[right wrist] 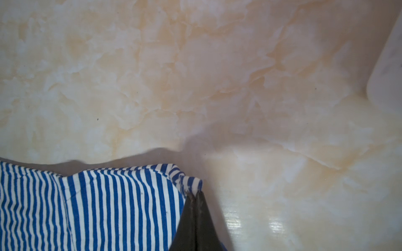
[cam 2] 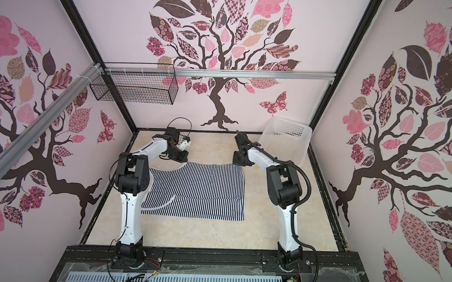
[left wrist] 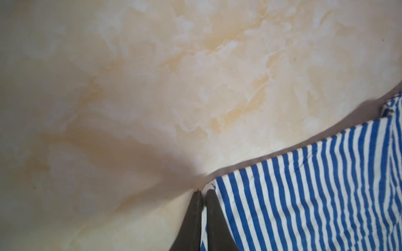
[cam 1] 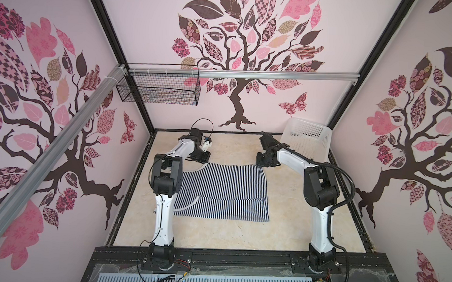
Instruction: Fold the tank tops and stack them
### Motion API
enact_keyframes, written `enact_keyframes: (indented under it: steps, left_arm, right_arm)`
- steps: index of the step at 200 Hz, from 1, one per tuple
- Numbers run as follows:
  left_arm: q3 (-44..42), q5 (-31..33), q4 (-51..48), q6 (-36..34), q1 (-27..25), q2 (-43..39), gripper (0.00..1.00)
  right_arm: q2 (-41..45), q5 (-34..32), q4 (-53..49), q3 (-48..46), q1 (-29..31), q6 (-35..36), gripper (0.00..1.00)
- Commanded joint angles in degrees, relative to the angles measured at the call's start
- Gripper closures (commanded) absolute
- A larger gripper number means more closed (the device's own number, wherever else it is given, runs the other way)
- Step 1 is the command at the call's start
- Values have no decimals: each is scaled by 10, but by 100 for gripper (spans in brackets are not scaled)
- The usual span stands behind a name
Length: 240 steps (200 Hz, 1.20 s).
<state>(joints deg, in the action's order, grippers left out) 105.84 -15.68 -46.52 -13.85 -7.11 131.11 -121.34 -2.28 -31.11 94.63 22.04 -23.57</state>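
Left gripper (left wrist: 202,192) is closed on the tank top (left wrist: 315,195): the fingers are almost together, with a sliver of striped edge pinched between them. Right gripper (right wrist: 194,194) is also clamped, with a bunched corner of cloth sticking out at its tips.

In both top views the tank top (cam 1: 222,191) (cam 2: 199,190) lies flat mid-frame on the marble-look table (cam 1: 241,234). Stripes run toward the back wall. A fold line crosses it near the lower edge.

The left gripper (cam 1: 202,159) sits at the upper-left edge of the cloth and the right gripper (cam 1: 260,160) at its upper-right corner. Both are low on the table.

Obstructions:
- The left arm's black elbow (cam 1: 165,175) hides the left side of the tank top in both top views, so the straps can't be seen fully.
- A white basket (cam 1: 307,140) (cam 2: 285,139) is tilted in the table's upper-right corner, just behind the right arm and apart from the cloth.
- A black wire basket (cam 1: 159,89) hangs off the rail at upper left, well above the table.

A pale blurred edge at the upper right of the right wrist view can't be identified for sure.
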Motion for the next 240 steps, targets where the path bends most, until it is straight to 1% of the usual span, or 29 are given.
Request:
enact_keyframes:
  steps: [1, 6, 34, 65, 96, 122, 165, 240]
  left_arm:
    - [5, -12, -6, -6, -2, 3, 98]
    - [2, -13, -5, -8, -3, 0, 100]
    - [-25, -9, 5, -10, -3, -23, 100]
    - [-75, -8, 35, -8, 0, -69, 100]
    - [-119, -18, 61, 1, 4, -117, 100]
    - [-139, -24, 79, 9, 5, -145, 100]
    - [-142, -30, 62, 7, 5, -157, 100]
    - [-230, -31, 82, 0, 10, -228, 100]
  right_arm:
    - [44, -2, 0, -13, 3, 6, 100]
    - [48, -3, 2, -17, 2, 6, 100]
    - [75, -4, 11, -47, 2, 5, 100]
    - [110, 1, 26, -89, 2, 4, 100]
    - [144, 11, 46, -138, 3, -2, 100]
    - [160, 14, 54, -162, 3, -5, 100]
    - [183, 23, 61, -192, 4, -9, 100]
    - [239, 49, 82, -266, 5, -22, 100]
